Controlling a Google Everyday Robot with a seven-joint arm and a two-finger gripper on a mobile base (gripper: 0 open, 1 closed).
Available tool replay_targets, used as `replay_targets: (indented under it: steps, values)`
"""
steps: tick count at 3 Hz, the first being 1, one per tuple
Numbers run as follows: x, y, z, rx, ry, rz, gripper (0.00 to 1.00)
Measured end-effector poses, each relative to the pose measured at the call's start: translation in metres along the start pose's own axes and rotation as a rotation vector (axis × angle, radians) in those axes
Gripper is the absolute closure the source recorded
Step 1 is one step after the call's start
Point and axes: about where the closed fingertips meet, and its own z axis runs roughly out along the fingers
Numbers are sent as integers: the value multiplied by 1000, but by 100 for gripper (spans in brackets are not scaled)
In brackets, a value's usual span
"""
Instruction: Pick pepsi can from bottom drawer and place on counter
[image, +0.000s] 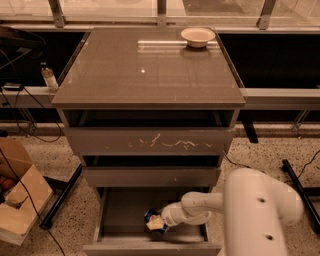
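The bottom drawer is pulled open at the foot of the cabinet. The pepsi can, blue, shows partly inside the drawer near its middle. My gripper reaches into the drawer from the right on the white arm and sits right at the can, covering part of it. The counter is the glossy grey-brown cabinet top above.
A shallow pale bowl sits at the counter's back right. A small bottle stands on a ledge to the left. A cardboard box lies on the floor at left. The scratched top drawer front and the middle drawer are closed.
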Motion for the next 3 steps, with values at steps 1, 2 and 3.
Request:
replay_targets:
  steps: [1, 2, 3]
  values:
    - [-44, 35, -56, -47, -163, -56, 100]
    - [-84, 75, -119, -101, -333, -164, 100]
    - [-124, 108, -198, -128, -503, -321, 100]
